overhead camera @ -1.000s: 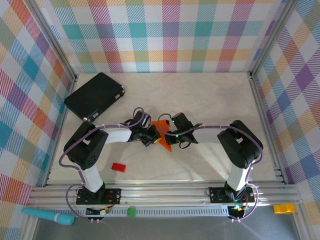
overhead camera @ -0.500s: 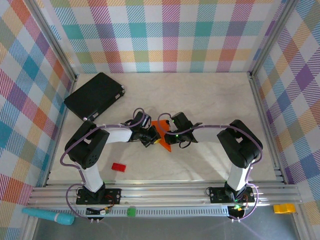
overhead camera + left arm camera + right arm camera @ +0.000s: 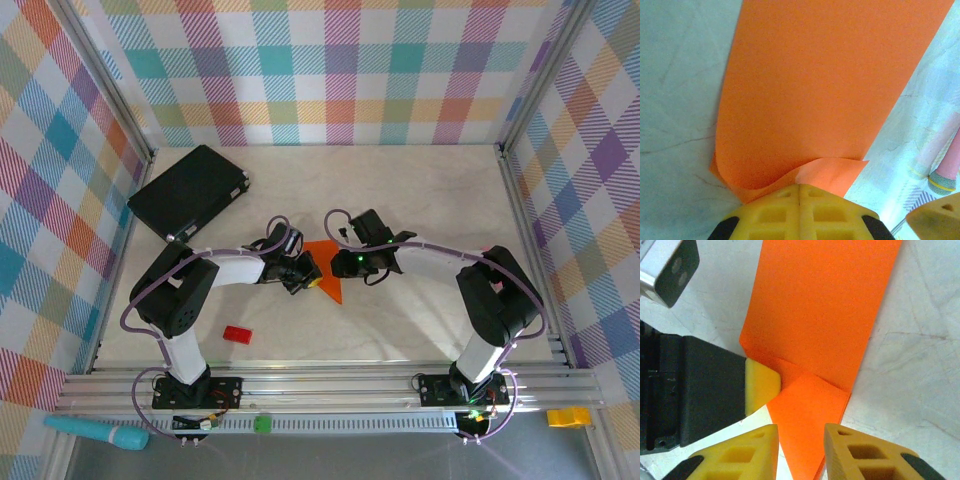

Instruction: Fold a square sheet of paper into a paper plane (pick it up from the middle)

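The pale marbled tabletop (image 3: 420, 200) carries everything; the black flat rectangular case (image 3: 190, 192) sits at its far left corner, well apart from the work; the bright orange sheet of thin paper (image 3: 325, 268), folded into a tapering wedge, lies in the middle of the table between the two wrists. The left gripper (image 3: 800, 192), black-bodied with yellow foam pads, has its jaws pressed together with nothing between them, its tip bearing down on one edge of the sheet; the right gripper (image 3: 800, 434) has its jaws parted, hovering a little above the sheet without clamping it.

The risk, as I judge it: with the right jaws loose, the left tip alone pins the sheet; if that tip drags sideways, the sheet may slide or a crease may spring open; the edge at that tip buckles into a raised wave in the left wrist view, and more pushing could crumple it or set a crooked fold; the right fingers, closing from here, might catch one layer only and peel the flap back.

The sheet looks smooth and matte; a long band with straight edges, a small triangular flap folded over at the end by the grippers, its layers not quite flat. The small red rectangular block (image 3: 237, 334) lies near the left arm, apart from all this.
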{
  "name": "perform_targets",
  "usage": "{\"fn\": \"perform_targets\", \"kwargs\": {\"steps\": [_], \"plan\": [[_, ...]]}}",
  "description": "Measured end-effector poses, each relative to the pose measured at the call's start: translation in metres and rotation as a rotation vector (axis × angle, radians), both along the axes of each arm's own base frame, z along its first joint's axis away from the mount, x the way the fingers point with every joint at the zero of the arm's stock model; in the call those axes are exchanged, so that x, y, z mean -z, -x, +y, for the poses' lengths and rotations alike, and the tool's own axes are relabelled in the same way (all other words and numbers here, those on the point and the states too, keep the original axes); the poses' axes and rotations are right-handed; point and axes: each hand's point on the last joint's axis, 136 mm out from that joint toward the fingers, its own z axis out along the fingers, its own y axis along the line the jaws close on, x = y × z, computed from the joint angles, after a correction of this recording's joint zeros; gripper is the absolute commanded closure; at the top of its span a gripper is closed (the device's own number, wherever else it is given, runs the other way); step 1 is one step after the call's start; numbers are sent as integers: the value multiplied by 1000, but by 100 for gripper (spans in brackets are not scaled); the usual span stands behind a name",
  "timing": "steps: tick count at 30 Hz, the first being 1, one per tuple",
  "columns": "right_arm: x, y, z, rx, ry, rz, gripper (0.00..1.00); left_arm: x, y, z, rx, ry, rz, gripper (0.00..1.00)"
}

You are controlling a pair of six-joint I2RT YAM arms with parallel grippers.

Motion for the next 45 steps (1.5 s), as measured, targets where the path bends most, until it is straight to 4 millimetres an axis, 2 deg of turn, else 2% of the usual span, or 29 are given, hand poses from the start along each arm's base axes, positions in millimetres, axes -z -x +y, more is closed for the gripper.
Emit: {"fn": "perform_targets", "kwargs": {"steps": [6, 11, 20, 30, 45], "plan": [[-3, 17, 12, -57, -83, 70, 89, 0, 0, 0, 0, 0, 0, 98], [2, 28, 19, -93, -129, 124, 95, 0, 0, 0, 0, 0, 0, 98], [17, 36, 29, -127, -144, 166, 97, 0, 0, 0, 0, 0, 0, 98], [39, 39, 27, -122, -110, 211, 99, 0, 0, 0, 0, 0, 0, 98], [45, 38, 27, -130, -94, 211, 99, 1, 0, 0, 3, -2, 0, 100]]}}
